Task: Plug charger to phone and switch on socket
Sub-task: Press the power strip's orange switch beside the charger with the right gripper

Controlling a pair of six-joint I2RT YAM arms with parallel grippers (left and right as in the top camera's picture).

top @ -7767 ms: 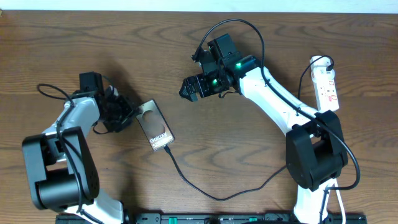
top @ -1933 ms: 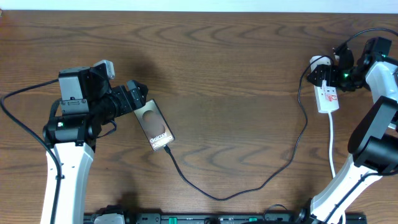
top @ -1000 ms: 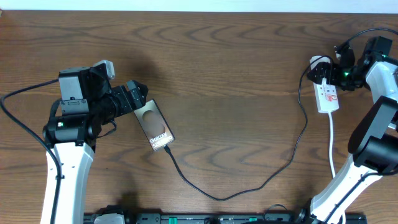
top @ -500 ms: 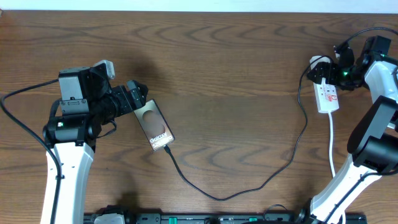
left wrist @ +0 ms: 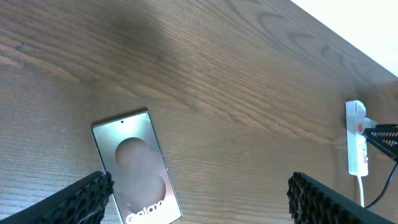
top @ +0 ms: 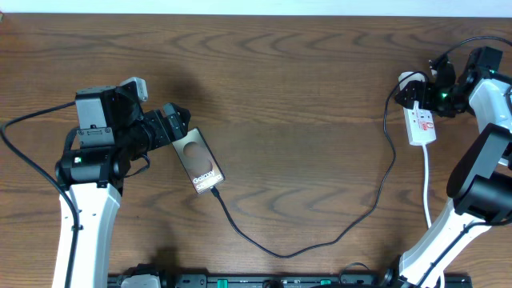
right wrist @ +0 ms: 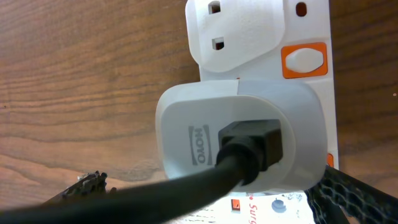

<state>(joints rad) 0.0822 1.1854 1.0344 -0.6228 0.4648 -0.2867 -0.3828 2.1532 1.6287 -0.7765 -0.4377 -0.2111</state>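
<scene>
The phone (top: 198,162) lies flat on the table with its "Galaxy" screen up. It also shows in the left wrist view (left wrist: 137,168). The black charger cable (top: 280,253) runs from the phone's lower end in a loop across the table to a white adapter (right wrist: 239,137) plugged into the white power strip (top: 422,120). My left gripper (top: 174,126) is open and empty just left of the phone's top end (left wrist: 199,202). My right gripper (top: 420,92) is open over the strip's far end, its fingers either side of the adapter (right wrist: 217,202). An orange switch (right wrist: 303,60) sits beside the adapter.
The strip's white cord (top: 426,192) runs down the right side toward the right arm's base. A black rail (top: 280,281) lies along the front edge. The far table edge meets a white wall (top: 240,6). The strip shows far off in the left wrist view (left wrist: 356,140).
Since the earliest frame the right arm swung from mid-table to the power strip, and the left arm rose and backed off the phone. Over the last two seconds the right gripper shifted only slightly.
</scene>
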